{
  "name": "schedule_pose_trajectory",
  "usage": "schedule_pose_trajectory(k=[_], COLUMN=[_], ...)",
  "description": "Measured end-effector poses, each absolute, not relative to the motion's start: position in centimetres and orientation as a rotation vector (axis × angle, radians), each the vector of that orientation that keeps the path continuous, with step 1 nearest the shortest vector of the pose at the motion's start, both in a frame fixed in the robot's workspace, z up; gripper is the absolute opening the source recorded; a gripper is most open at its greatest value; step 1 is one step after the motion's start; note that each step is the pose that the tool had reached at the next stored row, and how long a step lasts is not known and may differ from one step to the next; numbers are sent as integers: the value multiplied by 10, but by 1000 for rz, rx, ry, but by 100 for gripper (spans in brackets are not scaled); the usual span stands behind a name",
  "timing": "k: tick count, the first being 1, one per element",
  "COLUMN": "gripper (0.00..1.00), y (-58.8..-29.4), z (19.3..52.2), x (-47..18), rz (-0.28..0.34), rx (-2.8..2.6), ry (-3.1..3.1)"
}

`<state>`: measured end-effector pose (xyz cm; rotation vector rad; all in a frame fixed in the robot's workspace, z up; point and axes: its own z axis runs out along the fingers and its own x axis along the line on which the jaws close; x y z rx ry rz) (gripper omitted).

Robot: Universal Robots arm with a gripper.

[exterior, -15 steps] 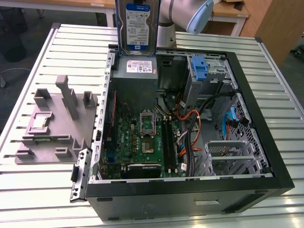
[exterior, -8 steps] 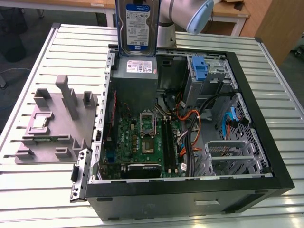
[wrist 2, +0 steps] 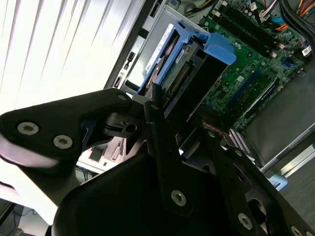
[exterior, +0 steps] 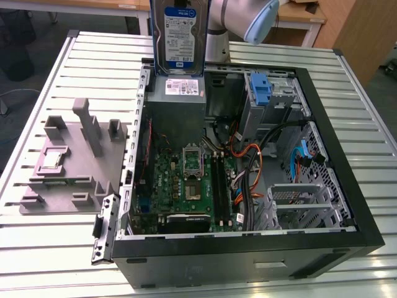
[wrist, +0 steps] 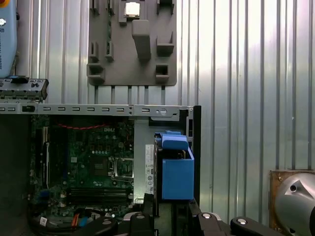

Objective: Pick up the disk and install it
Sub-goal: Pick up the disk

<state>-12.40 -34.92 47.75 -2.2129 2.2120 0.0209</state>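
The disk (exterior: 181,34), silver-grey with a white-and-blue label, hangs upright in the air over the back left corner of the open computer case (exterior: 347,186). It is just above the grey power-supply box (exterior: 177,108). In both wrist views its blue side rails (wrist 2: 219,46) (wrist: 177,174) point down toward the case. My gripper (wrist 2: 183,129) (wrist: 173,217) is shut on the disk, one black finger (wrist 2: 156,118) on each side of it. In the exterior view the light-grey arm (exterior: 245,17) stands just behind the disk.
Inside the case lie the green motherboard (exterior: 186,183), orange and black cables (exterior: 251,167), a bare blue bracket (exterior: 260,87) in the far bay and a metal drive cage (exterior: 298,205). A grey fixture block (exterior: 74,155) sits on the slatted table (exterior: 37,248) at the exterior view's left.
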Motion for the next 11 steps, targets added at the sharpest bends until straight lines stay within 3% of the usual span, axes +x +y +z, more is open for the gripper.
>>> schedule_pose_trajectory(k=[11], gripper=[35], y=[-351], z=[477], x=[-105], rz=[21], rx=[-2213], ry=[2212])
